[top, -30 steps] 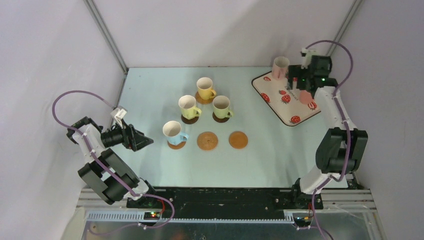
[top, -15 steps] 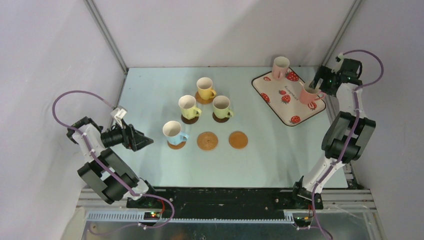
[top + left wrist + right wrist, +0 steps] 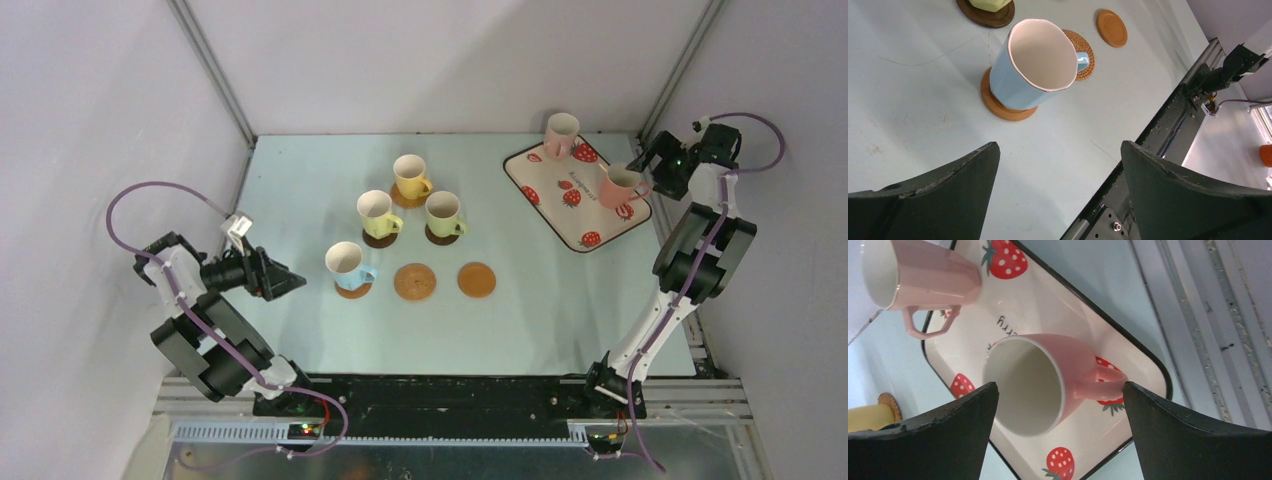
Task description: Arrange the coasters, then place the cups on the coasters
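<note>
six cups [image 3: 345,262], seemingly six coasters [image 3: 414,281]; one tray [image 3: 592,212]

Ahead of my left claw [image 3: 1059,150], the frame edge crops a dark coaster [image 3: 985,15] and the cup [image 3: 990,4] on it. The fingers of my right claw [image 3: 1060,387] cover parts of the tray's [image 3: 1118,345] rim beneath.
</note>
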Controlling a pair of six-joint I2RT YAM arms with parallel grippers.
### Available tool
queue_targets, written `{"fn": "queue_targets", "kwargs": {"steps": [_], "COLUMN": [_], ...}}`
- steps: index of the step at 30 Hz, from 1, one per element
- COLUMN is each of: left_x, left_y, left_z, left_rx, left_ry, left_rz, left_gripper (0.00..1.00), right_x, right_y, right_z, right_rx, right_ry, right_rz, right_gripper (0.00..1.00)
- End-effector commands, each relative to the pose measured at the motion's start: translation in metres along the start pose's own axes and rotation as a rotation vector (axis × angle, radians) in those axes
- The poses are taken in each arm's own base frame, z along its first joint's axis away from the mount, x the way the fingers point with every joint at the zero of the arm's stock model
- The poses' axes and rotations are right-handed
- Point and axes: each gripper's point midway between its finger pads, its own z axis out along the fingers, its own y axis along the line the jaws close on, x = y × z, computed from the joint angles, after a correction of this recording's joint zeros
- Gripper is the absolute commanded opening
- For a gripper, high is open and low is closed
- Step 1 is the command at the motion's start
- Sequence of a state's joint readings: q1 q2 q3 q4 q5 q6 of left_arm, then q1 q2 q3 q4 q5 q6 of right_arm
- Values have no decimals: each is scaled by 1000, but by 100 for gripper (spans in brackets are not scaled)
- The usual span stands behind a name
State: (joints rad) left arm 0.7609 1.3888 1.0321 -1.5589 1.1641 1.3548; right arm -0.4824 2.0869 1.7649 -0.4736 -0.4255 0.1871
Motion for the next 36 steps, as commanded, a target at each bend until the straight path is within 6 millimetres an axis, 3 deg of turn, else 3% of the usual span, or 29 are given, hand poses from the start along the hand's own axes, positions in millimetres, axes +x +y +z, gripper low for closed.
{"fn": "queue_targets", "kwargs": {"steps": [1, 10, 29, 36], "left_x": [-16, -16, -17, -16], "left_y": [-4, -4, -6, -6], "left_z": [-5, -4, -5, -5], "left_rx": [-1, 2, -2, -3], "left_ry": [-44, -44, -45, -43], "left_rz": [23, 18, 24, 25], "left_gripper": [98, 98, 98, 98], "right_x": [-11, 11, 48, 68], "right_y": [23, 32, 77, 92], "right_z": [-3, -2, -33, -25], "right_rx": [-96, -176, -213, -235], "right_ry": [-12, 72, 119, 161], "right_rz": [-2, -7, -207, -273], "right_gripper": [99, 99, 99, 97]}}
